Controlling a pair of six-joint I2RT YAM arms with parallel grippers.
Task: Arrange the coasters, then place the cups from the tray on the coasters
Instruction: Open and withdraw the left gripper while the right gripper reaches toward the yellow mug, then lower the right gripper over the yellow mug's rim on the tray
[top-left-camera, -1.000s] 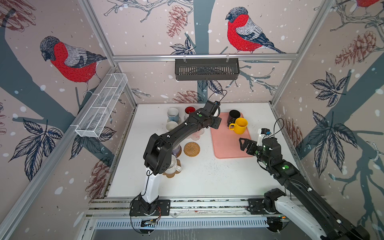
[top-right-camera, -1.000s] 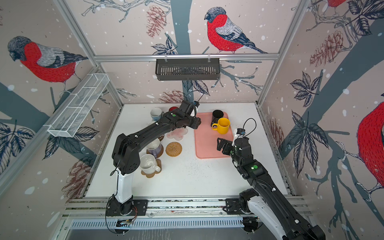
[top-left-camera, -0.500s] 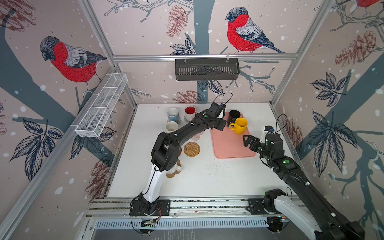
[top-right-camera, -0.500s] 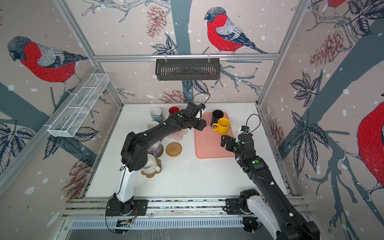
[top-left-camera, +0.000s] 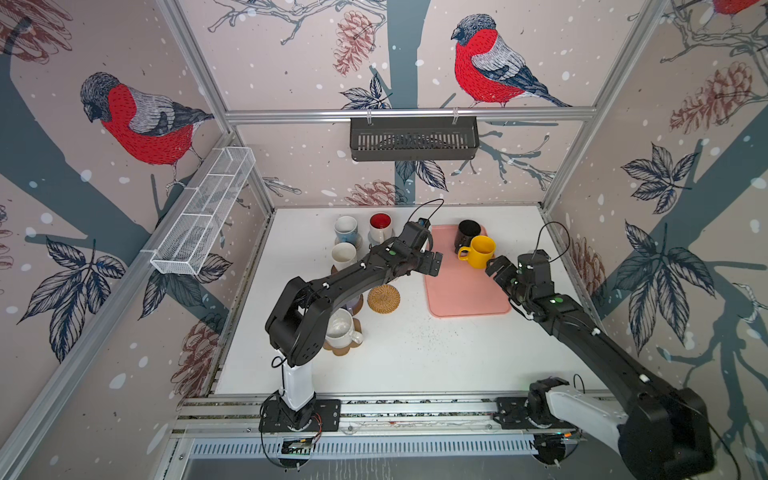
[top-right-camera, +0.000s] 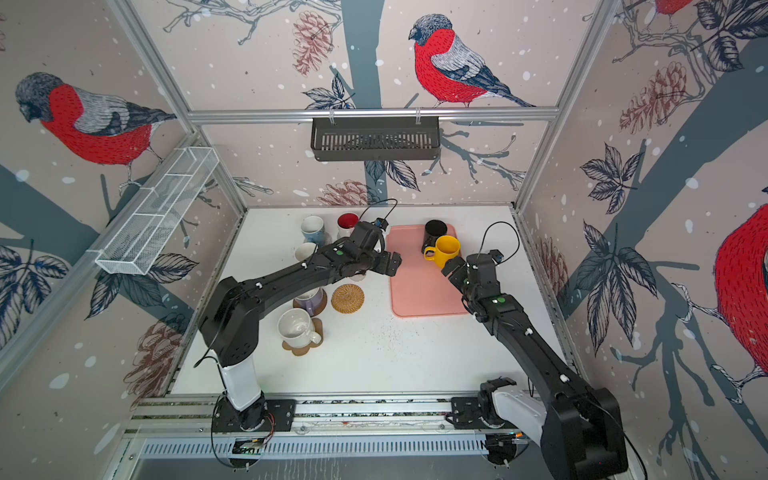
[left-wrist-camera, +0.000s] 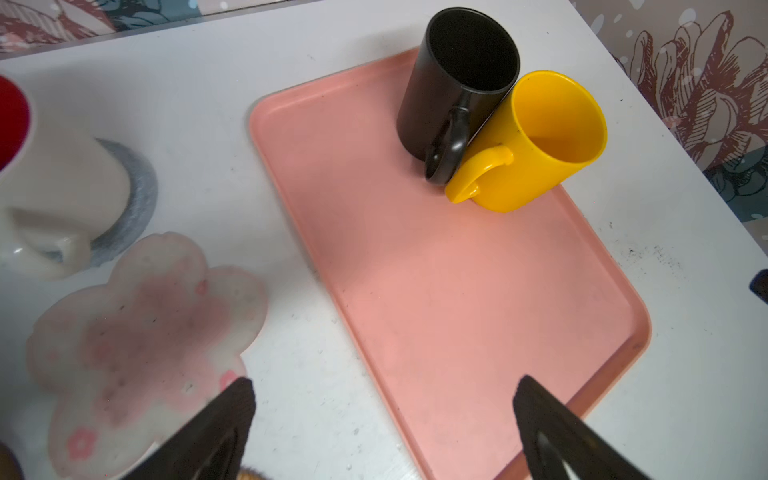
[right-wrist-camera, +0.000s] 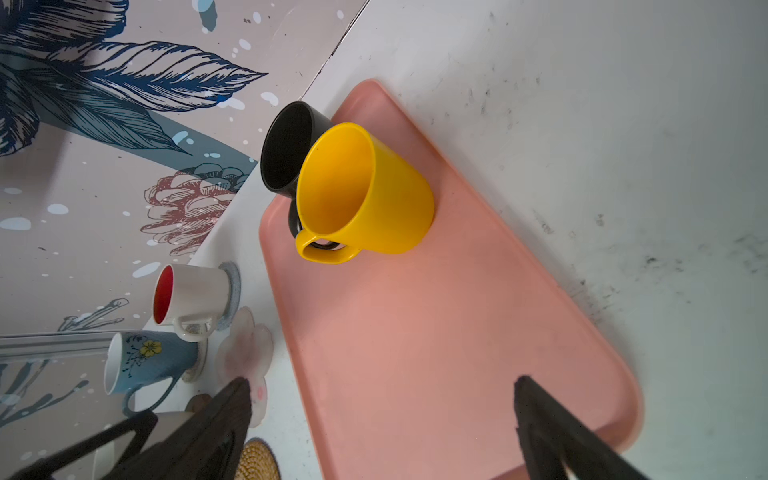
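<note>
The pink tray (top-left-camera: 465, 286) lies at the back right of the table. Two cups stand touching at its far end, a black cup (top-left-camera: 468, 233) and a yellow cup (top-left-camera: 483, 252) with its handle pointing left. My left gripper (top-left-camera: 432, 264) hovers open and empty over the tray's left edge, as the left wrist view (left-wrist-camera: 384, 388) shows. The right gripper (top-left-camera: 497, 268) is open and empty just right of the yellow cup (right-wrist-camera: 365, 191). A pink flower coaster (left-wrist-camera: 141, 345) and a wicker coaster (top-left-camera: 383, 298) lie bare left of the tray.
Left of the tray, cups stand on coasters: red-inside (top-left-camera: 379, 226), light blue (top-left-camera: 345, 228), white (top-left-camera: 344, 255), lavender (top-right-camera: 309, 300), and a cream one (top-left-camera: 340, 330) on a cork flower. A dark basket (top-left-camera: 413, 139) and a wire rack (top-left-camera: 203, 216) hang on the walls.
My left gripper has drawn back a little over the tray's left edge and its jaws have widened. The right gripper has moved farther back, closer to the yellow cup.
</note>
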